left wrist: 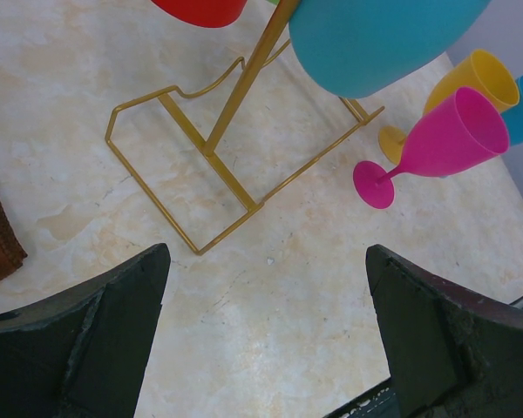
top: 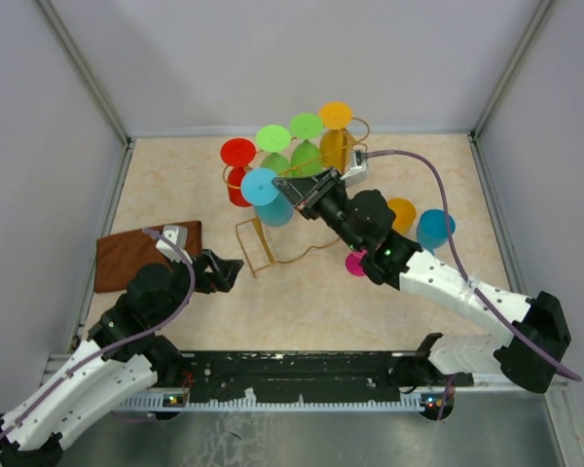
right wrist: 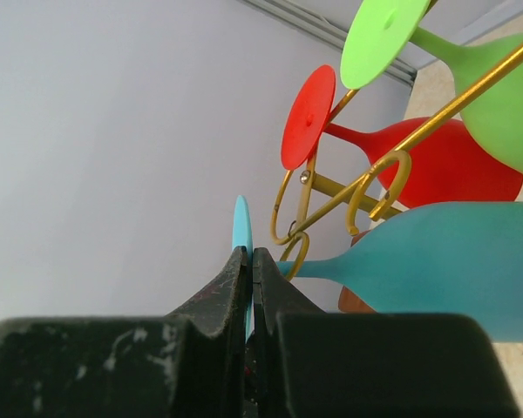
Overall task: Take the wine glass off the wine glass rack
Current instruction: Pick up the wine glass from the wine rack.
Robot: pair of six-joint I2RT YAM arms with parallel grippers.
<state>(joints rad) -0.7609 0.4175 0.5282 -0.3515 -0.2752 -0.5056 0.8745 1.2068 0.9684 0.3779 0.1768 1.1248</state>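
right tool point(right wrist: 249, 259) pinches blue wine glass point(right wrist: 453, 261) by its foot

Tight around the rack's near end, open table in front of it.
My right hand point(right wrist: 251, 261) is pinched shut on the foot of the blue wine glass point(right wrist: 453, 261), whose stem sits right at the curled rail tips of the wine glass rack point(left wrist: 248, 77); the red glass point(right wrist: 436, 161) hangs next along the rails. A pink glass point(left wrist: 453, 131), a yellow glass point(top: 401, 212) and a second blue glass point(top: 434, 229) stand close beside my right arm. I see bare table point(top: 302, 302) between the rack's base and the arm bases, where my left hand point(left wrist: 261, 279) hangs spread wide; a brown cloth point(top: 127, 258) lies left.
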